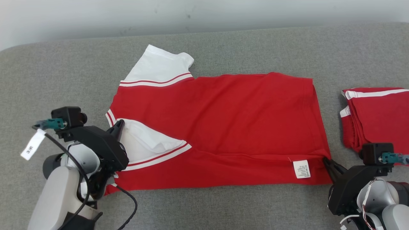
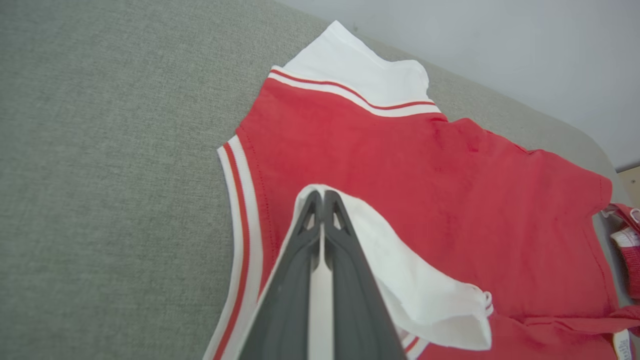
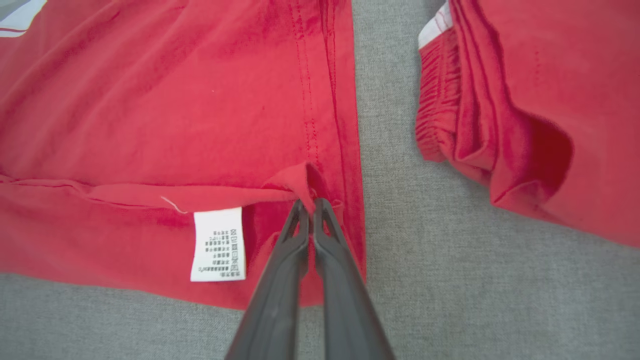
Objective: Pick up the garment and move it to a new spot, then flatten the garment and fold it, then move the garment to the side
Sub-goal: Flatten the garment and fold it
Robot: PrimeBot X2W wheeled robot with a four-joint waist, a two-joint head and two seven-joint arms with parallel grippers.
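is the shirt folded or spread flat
Partly folded: the shirt has its near strip doubled over, label showing, sleeve on top.

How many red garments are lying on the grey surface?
2: a shirt spread out in the middle, and a folded garment at the right edge, partly cut off; its layers may hide more.

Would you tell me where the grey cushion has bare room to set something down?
Free: grey cushion left of the shirt, and the strip behind it toward the wall. Crowded: right, where folded red clothes lie near its hem.
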